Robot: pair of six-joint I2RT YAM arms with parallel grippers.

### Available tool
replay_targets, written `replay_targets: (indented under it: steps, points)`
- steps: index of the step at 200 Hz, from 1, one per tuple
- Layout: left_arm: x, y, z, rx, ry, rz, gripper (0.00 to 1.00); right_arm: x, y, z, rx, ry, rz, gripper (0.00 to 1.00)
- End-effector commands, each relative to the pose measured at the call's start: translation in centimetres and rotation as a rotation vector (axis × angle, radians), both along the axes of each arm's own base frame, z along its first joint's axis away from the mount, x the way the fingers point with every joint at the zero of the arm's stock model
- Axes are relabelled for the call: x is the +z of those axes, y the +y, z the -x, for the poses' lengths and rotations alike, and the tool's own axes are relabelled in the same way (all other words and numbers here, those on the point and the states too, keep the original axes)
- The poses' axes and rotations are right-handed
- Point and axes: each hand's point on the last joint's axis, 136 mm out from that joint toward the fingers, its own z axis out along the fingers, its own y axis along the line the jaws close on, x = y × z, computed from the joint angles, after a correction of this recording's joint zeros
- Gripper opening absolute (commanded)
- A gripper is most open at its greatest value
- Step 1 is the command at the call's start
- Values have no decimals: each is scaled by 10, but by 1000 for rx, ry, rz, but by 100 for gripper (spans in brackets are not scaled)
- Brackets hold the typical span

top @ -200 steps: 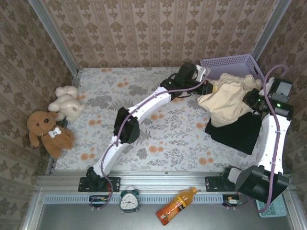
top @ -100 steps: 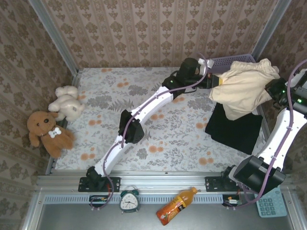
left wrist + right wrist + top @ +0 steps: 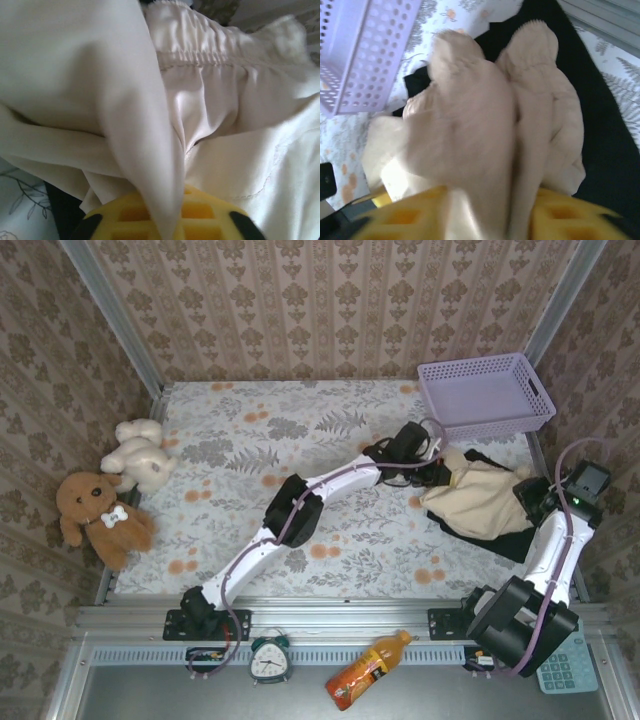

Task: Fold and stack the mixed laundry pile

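Note:
The beige-cream garment (image 3: 482,502) lies crumpled on the flat black T-shirt (image 3: 508,536) at the table's right side. My left gripper (image 3: 446,471) is at the garment's left edge. In the left wrist view a fold of the garment (image 3: 225,100) tapers down into the left gripper (image 3: 172,220), pinched between its yellow fingers. My right gripper (image 3: 530,496) is at the garment's right edge. Its yellow fingers stand apart in the right wrist view, and the right gripper (image 3: 485,220) has loose cloth of the garment (image 3: 480,115) lying between them. The black T-shirt (image 3: 605,125) shows beneath.
A lavender mesh basket (image 3: 485,395) stands at the back right, just behind the garments. White (image 3: 140,452) and brown (image 3: 100,515) plush toys sit at the left edge. The floral table cloth (image 3: 300,460) is bare in the middle. A clock (image 3: 268,658) and bottle (image 3: 365,670) lie on the front ledge.
The beige garment, held up in front of the basket half a second ago, has come down onto the black T-shirt. Both grippers moved nearer and lower, and the right fingers have spread.

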Motion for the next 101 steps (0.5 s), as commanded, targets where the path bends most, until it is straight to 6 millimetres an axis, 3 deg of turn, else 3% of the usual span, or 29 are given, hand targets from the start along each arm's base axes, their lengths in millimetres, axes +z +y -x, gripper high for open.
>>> replay_targets:
  steps: [1,6,16,20,23,25,47,72,87,101]
  points:
    - [52,5,1,-21,-54,66,50,15,-19,6,-56,3,113,66]
    - [53,8,-1,-18,-55,62,57,17,-22,9,-64,14,125,72]
    - [59,16,-7,-6,-60,61,70,27,-26,10,-67,22,152,74]
    - [62,19,-10,2,-67,61,82,31,-26,10,-63,18,160,74]
    - [64,23,-14,12,-73,59,96,34,-26,10,-62,16,164,74]
    - [65,25,-16,19,-78,57,99,37,-26,10,-61,13,168,74]
    - [89,52,-40,104,-174,39,100,56,-13,-2,-18,-84,158,69]
    - [113,86,-56,171,-263,33,100,63,19,-27,102,-183,119,51]
    - [119,107,-62,206,-281,39,100,52,43,-49,204,-204,98,42]
    - [122,127,-67,245,-290,43,100,22,52,-59,227,-151,37,35]
